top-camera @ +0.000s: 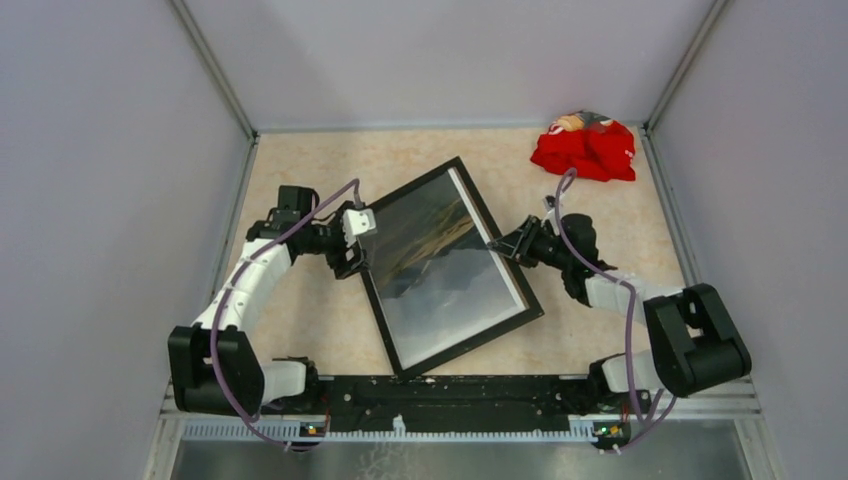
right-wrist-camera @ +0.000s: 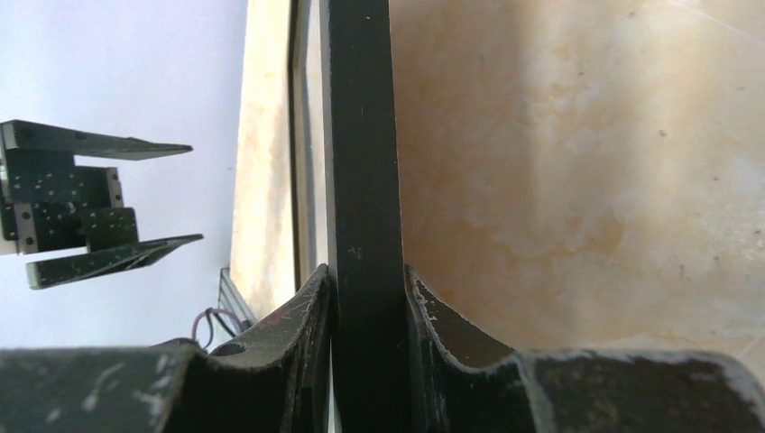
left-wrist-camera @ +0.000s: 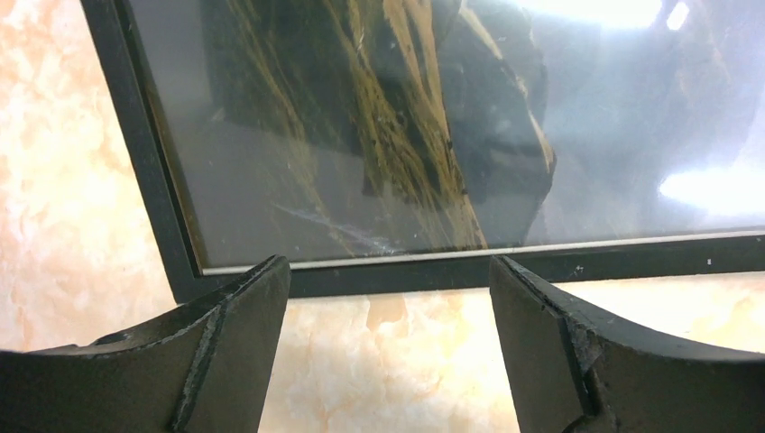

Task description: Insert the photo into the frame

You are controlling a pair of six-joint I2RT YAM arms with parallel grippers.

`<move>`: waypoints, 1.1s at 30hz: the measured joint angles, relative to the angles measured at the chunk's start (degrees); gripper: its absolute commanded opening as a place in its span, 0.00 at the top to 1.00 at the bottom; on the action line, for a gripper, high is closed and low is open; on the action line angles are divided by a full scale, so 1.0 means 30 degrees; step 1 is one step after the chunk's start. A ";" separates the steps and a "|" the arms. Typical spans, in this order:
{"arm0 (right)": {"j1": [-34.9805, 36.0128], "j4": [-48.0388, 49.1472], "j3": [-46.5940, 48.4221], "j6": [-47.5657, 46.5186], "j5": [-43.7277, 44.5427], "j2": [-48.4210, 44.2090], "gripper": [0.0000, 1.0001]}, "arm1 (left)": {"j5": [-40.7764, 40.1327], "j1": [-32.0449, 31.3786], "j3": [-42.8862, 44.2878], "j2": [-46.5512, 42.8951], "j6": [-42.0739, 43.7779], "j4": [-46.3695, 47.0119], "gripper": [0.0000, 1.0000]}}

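Broadly, a pale marbled table (top-camera: 320, 330) carries the black frame (top-camera: 470, 343), which lies askew near its middle. The photo (top-camera: 445, 265) is already inside it, picture side up behind glass. The right gripper (top-camera: 497, 243) pinches the frame's right-hand edge between its fingers (right-wrist-camera: 302, 316). The left gripper (top-camera: 352, 262) stands spread wide just beside the frame's left edge, gripping nothing. A crumpled red cloth (top-camera: 585, 152) sits well apart in the far right corner.

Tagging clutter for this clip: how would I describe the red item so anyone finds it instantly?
Look at the marbled beige table, then its far right corner. There lies a crumpled red bundle, the only soft, brightly coloured thing; the black frame mid-table is flat and rigid.
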 measured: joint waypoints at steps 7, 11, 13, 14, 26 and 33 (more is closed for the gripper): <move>0.0036 0.0838 -0.0357 -0.0634 0.1566 0.1071 0.53 | -0.0962 0.1297 -0.0087 0.1326 0.0947 -0.0306 0.12; -0.0109 -0.1173 -0.0219 -0.1763 0.4036 0.1377 0.01 | -0.2047 0.2076 -0.0780 0.2368 0.1639 -0.0160 0.13; -0.0138 -0.1953 -0.0117 -0.2382 0.4728 0.1443 0.01 | -0.2535 0.2353 -0.1217 0.2754 0.1836 0.0029 0.14; -0.0138 -0.2251 -0.0036 -0.2608 0.5013 0.1443 0.01 | -0.2783 0.2455 -0.1457 0.2929 0.1938 0.0146 0.15; -0.0146 -0.5858 0.0838 -0.4539 0.8561 -0.1945 0.01 | -0.4240 0.0845 -0.1887 0.5741 0.0583 0.2747 0.19; -0.0146 -0.6229 -0.0233 -0.4677 0.8327 -0.3075 0.01 | -0.4772 -0.0503 0.0284 0.8437 -0.1974 0.4925 0.20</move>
